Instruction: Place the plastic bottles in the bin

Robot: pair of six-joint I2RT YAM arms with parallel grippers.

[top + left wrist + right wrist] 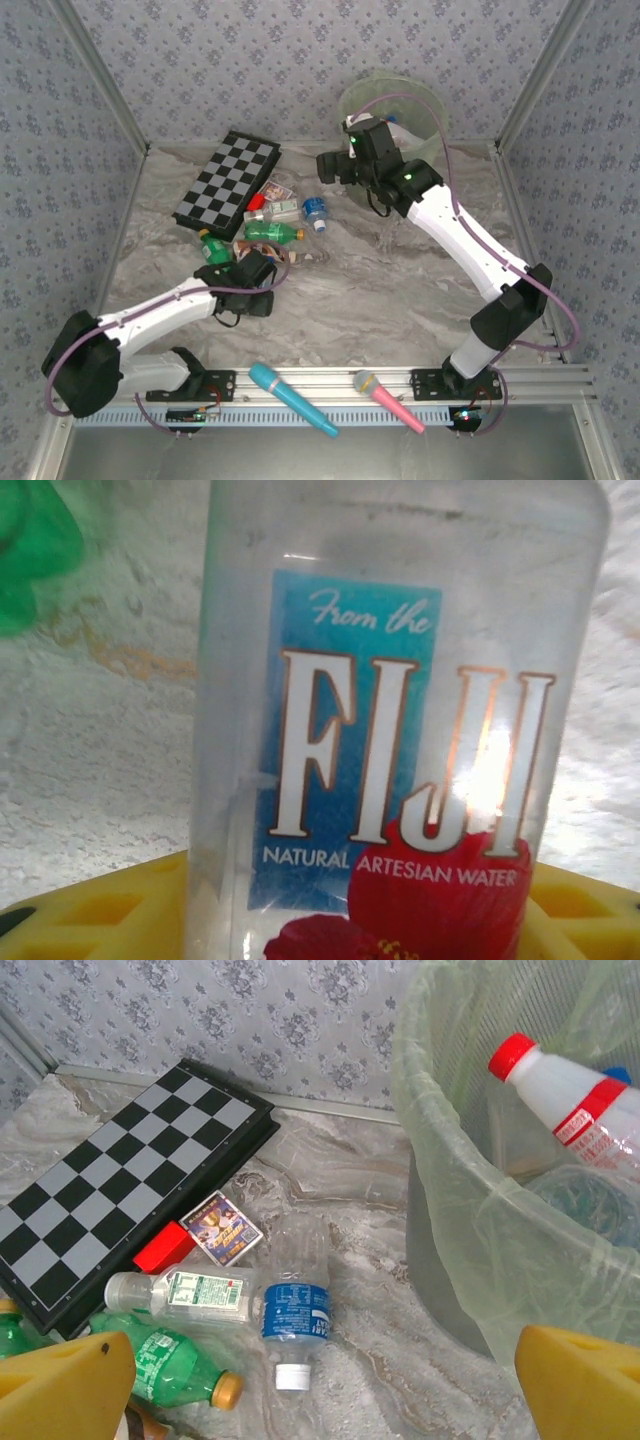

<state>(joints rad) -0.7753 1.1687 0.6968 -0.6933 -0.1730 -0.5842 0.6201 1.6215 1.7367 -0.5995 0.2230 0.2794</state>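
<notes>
Here, the left gripper (330, 925) has a clear water bottle (400, 730) with a blue label and a red flower right between its yellow fingers (100, 910), close up against the camera. Whether the fingers press on it or only flank it I cannot tell. Up and to the left of this gripper, a green object (30, 540) rests on the tabletop (100, 760).

The right gripper (325, 1390) is spread wide with nothing between its tips. Just to its right stands the bin (470, 1220), lined with a thin bag, and a red-capped bottle (580, 1100) lies inside. Straight ahead of this gripper, a blue-labelled bottle (297, 1305) lies on the tabletop with its white cap pointing back at the gripper. To the left of that lies a white-labelled bottle (185, 1295), and nearer the left tip an orange-capped green bottle (170, 1365). Beyond them sit a red block (163, 1248) and a card (222, 1227), just beside a chessboard (120, 1180).

From above, a cyan microphone (290, 397) and a pink microphone (388, 398) lie on the front rail behind both grippers.
</notes>
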